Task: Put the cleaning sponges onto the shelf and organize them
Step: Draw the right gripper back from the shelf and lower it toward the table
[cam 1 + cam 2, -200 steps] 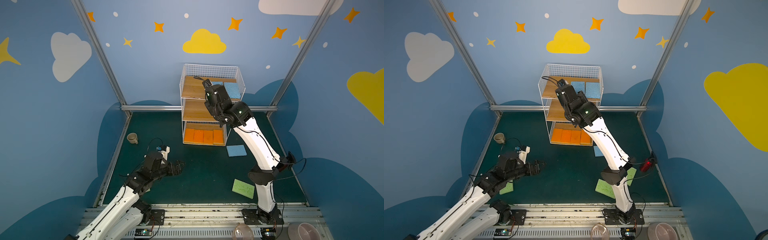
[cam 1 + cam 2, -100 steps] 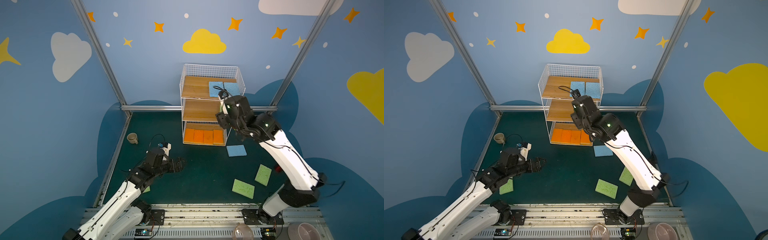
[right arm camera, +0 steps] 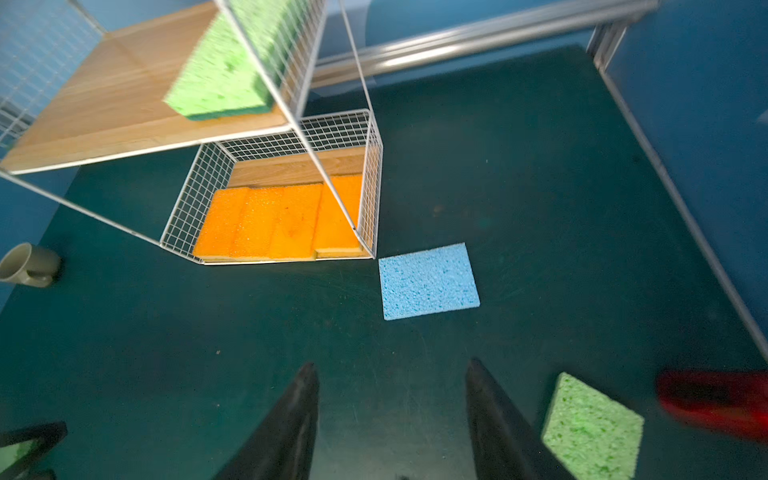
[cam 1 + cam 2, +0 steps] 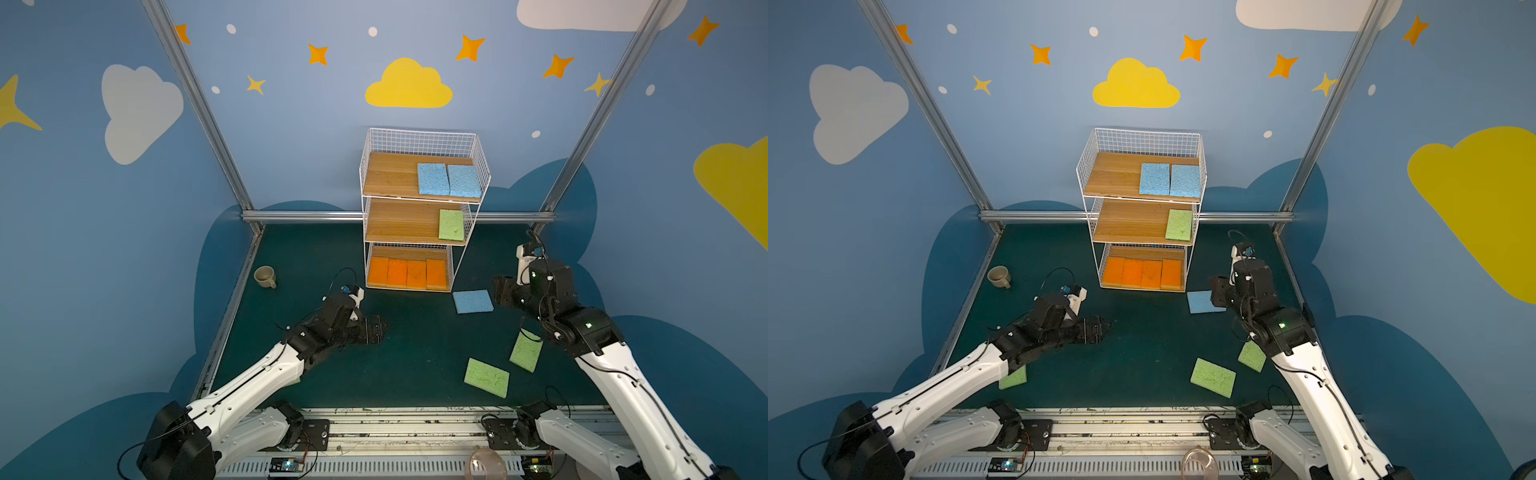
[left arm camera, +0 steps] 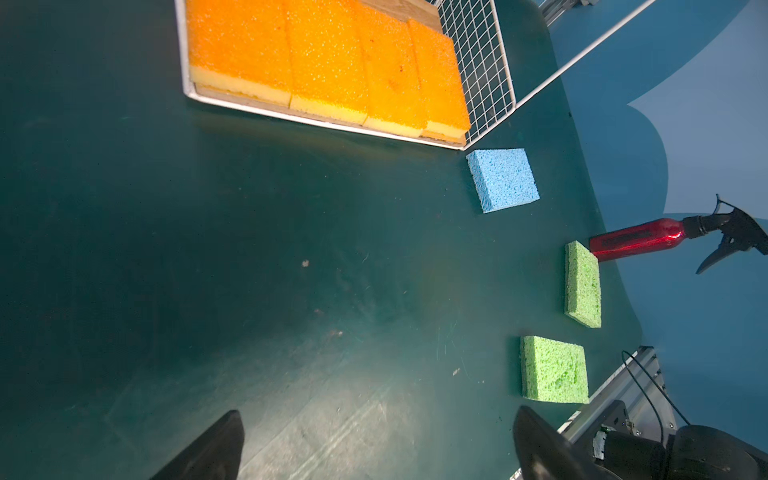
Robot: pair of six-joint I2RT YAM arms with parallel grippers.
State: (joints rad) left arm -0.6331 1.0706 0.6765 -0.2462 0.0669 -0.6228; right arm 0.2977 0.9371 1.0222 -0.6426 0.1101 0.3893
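The shelf (image 4: 390, 176) stands at the back. Its top tier carries two blue sponges (image 4: 432, 178) (image 4: 464, 181), its middle tier a green sponge (image 4: 451, 225), and its bottom tier several orange sponges (image 4: 409, 273). On the mat lie a blue sponge (image 4: 473, 301) (image 3: 428, 281), two green sponges (image 4: 486, 377) (image 4: 526, 352), and a green sponge (image 4: 1013, 378) partly under the left arm. My right gripper (image 4: 500, 293) (image 3: 391, 363) hangs open and empty just right of the floor's blue sponge. My left gripper (image 4: 380, 328) (image 5: 380, 413) is wide open over bare mat.
A grey mug (image 4: 265, 276) sits at the left near the frame rail. A red spray bottle (image 5: 636, 239) lies at the right edge beside a green sponge. Metal frame posts and the front rail (image 4: 395, 419) bound the mat.
My right arm has swung away from the shelf's middle tier, down and to the right over the mat, its jaws narrowing. Two blue sponges now show on top. The left arm crept slightly to the right.
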